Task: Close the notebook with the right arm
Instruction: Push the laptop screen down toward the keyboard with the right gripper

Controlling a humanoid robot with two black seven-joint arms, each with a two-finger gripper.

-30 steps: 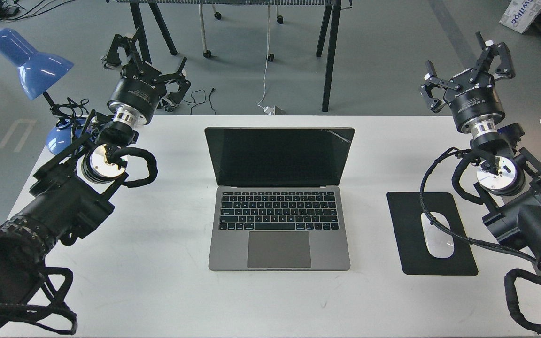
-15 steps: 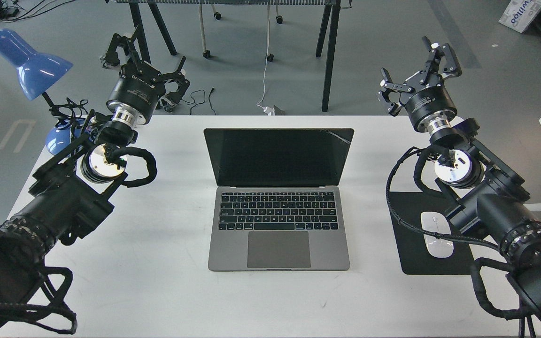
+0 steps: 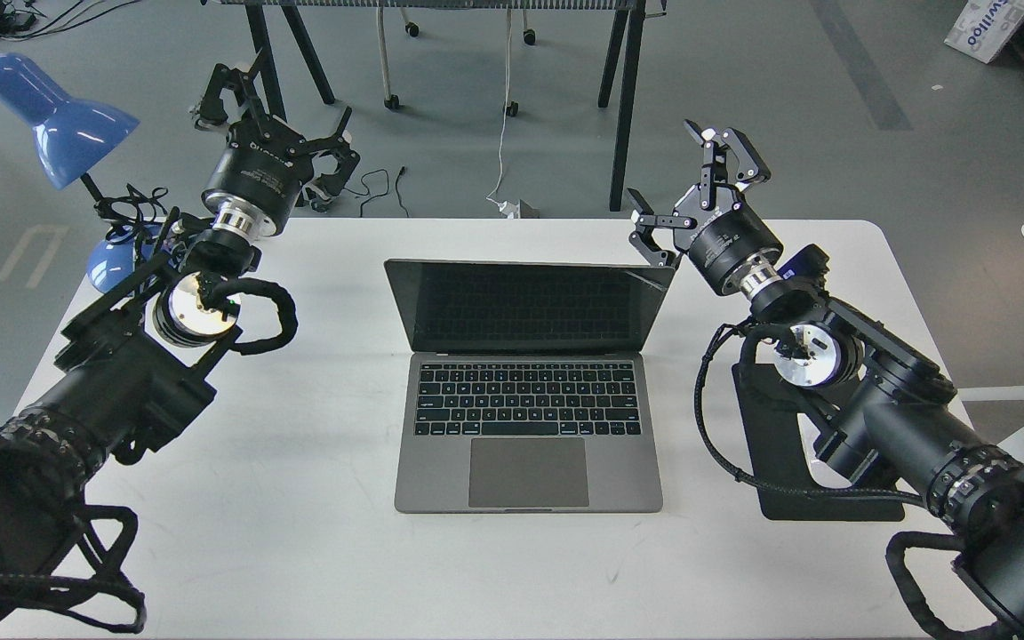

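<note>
The notebook (image 3: 525, 418) is a slim grey laptop that lies open in the middle of the white table (image 3: 299, 551). Its black screen (image 3: 525, 307) leans forward a little and is cracked at the top right corner. My right gripper (image 3: 688, 191) is open, at the lid's top right corner; its lower finger (image 3: 652, 242) looks to touch that corner's back edge. A small blue part shows near the right wrist. My left gripper (image 3: 276, 120) is open and empty, past the table's far left edge.
A black mouse pad (image 3: 774, 484) lies right of the notebook, mostly covered by my right arm. A blue desk lamp (image 3: 54, 116) stands at the far left corner. Black table legs (image 3: 623, 107) and cables are on the floor behind.
My right arm has swung left from the table's right side to the lid's top right corner. The lid has tipped forward a little. The left arm has not moved.
</note>
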